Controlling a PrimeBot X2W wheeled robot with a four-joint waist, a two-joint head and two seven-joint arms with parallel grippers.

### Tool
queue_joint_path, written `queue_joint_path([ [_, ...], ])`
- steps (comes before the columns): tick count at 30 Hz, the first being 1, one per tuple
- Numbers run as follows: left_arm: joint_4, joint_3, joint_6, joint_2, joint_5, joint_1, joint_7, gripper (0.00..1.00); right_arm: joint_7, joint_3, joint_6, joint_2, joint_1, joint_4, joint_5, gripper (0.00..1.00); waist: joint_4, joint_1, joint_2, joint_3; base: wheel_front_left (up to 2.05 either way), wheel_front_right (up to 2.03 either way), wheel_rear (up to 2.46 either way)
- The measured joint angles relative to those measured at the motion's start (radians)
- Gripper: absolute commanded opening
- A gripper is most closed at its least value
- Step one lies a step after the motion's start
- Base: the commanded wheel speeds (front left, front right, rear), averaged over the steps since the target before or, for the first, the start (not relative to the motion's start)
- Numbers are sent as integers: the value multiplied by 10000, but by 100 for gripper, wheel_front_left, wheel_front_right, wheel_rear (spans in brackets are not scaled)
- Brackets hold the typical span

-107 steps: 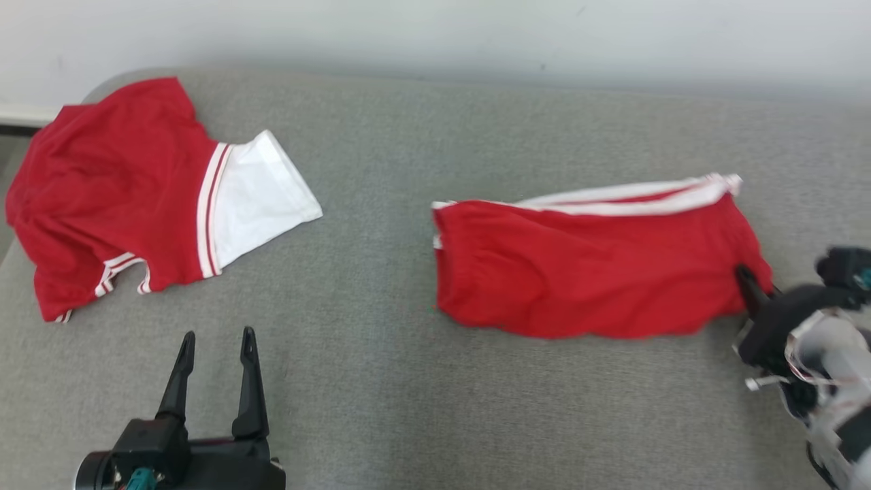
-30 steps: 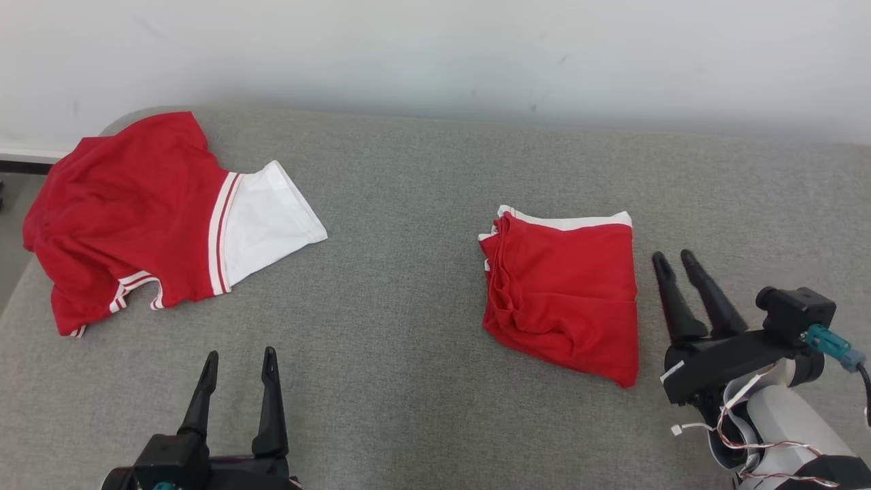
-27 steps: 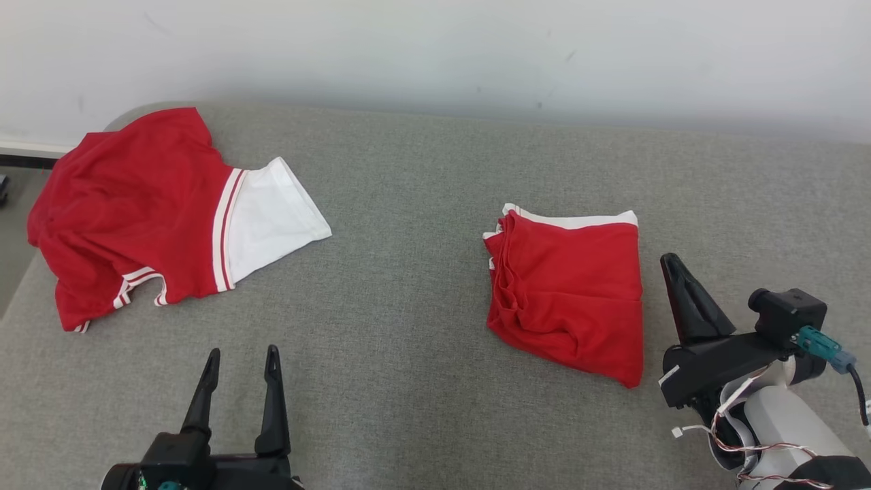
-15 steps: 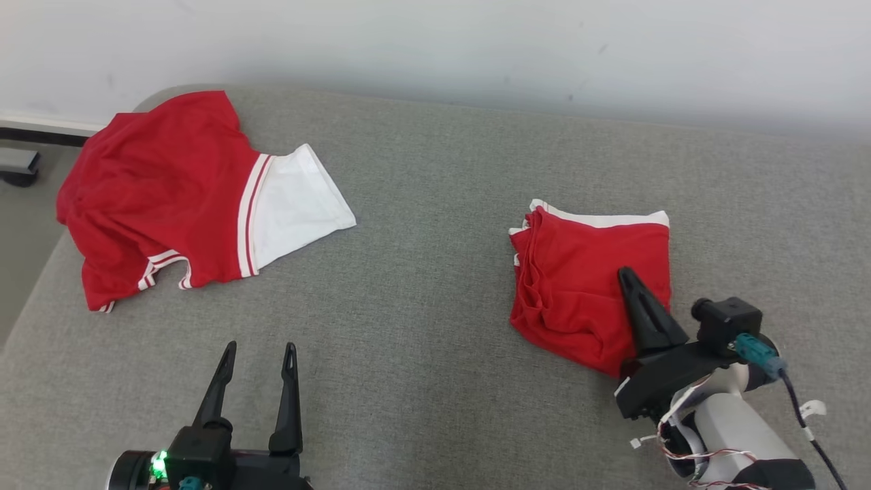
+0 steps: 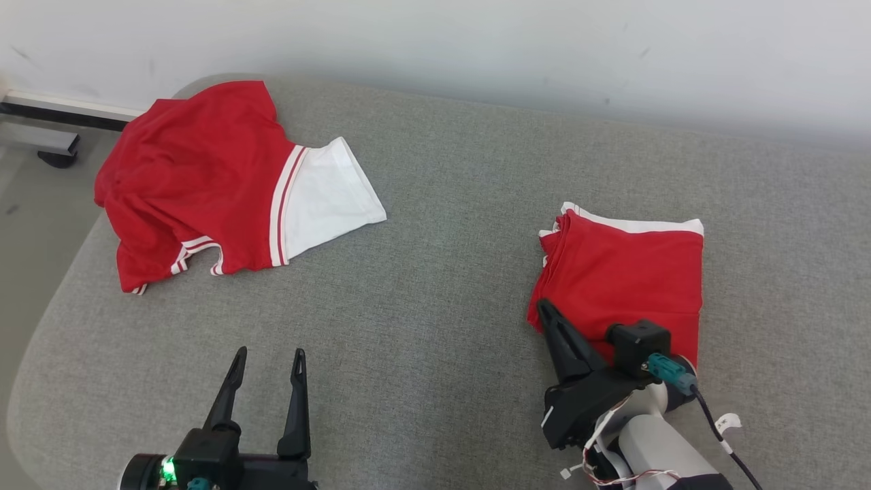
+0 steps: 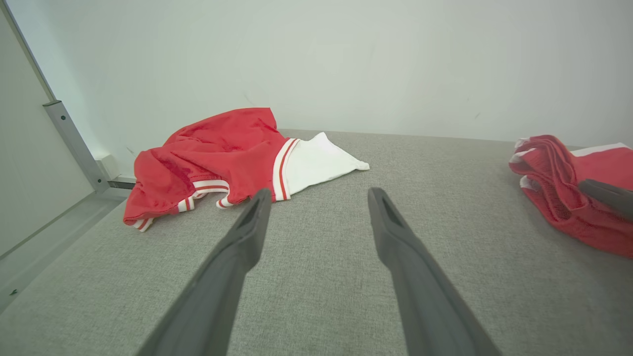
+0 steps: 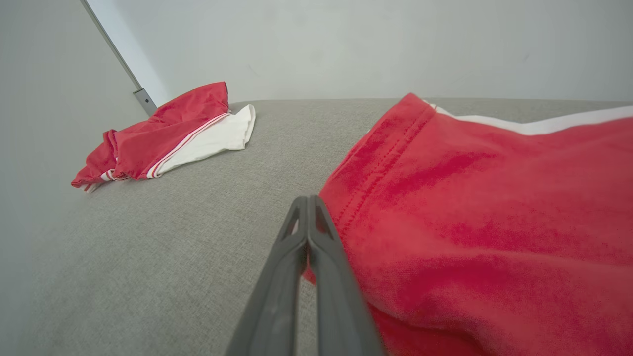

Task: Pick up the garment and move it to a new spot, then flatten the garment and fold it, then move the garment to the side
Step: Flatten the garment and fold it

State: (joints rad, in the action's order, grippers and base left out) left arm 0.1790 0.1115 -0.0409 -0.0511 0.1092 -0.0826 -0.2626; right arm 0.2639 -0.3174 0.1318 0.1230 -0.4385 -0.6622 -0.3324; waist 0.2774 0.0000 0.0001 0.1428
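Head, shorts (image 5: 629, 272): folded red square with a white far edge, lying flat on the grey worktop (image 5: 435, 299), right of centre.
Head, right tool (image 5: 546, 309): fingers together, tip at the shorts' near left corner.
Head, left tool (image 5: 269, 354): fingers apart, over bare worktop at lower left.
Head, shirt (image 5: 204, 177): red and white, rumpled at the far left corner, well apart from the shorts.
Left wrist, left tool: fingers spread wide, pointing toward the shirt.
Left wrist, shorts: at the right edge, with a dark finger of the right tool in front of them.
Right wrist, right tool: fingers pressed together, lying along the shorts' stitched hem.
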Motion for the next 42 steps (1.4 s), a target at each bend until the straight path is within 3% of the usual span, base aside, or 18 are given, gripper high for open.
queue_joint_path([
  [8,96,-38,69,2,69,3,0,100,0,-314,0,-230,-3,-92,-207,0,-25,0,0,-100,0,0,0],
  [18,-33,-543,-29,4,-105,231,2,100,2,-128,0,477,807,2349,-378,0,-735,-1,0,-458,0,0,0],
  [24,-148,-823,-46,-6,-219,467,0,100,2,713,0,915,1633,3494,-309,0,-1318,-2,0,-699,0,0,0],
  [34,-334,-1304,-107,-38,-407,1060,0,100,2,2470,0,943,3859,4801,63,0,-2202,-2,0,-1293,0,0,0],
  [35,-376,-1331,-107,-40,-418,1095,0,100,0,2573,0,930,4040,4920,148,29,-2269,-2,-1,-1339,0,0,0],
  [36,-416,-1360,-105,-40,-447,1144,0,100,2,2679,0,897,4197,5001,198,92,-2329,-2,-1,-1380,0,0,0],
  [37,-441,-1377,-105,-38,-466,1209,0,100,2,2786,0,844,4342,5079,242,100,-2382,-2,0,-1420,0,0,0],
  [42,-454,-1476,-132,-59,-497,1386,0,100,2,3340,0,458,5091,5597,349,100,-2533,-1,-1,-1625,0,0,0],
])
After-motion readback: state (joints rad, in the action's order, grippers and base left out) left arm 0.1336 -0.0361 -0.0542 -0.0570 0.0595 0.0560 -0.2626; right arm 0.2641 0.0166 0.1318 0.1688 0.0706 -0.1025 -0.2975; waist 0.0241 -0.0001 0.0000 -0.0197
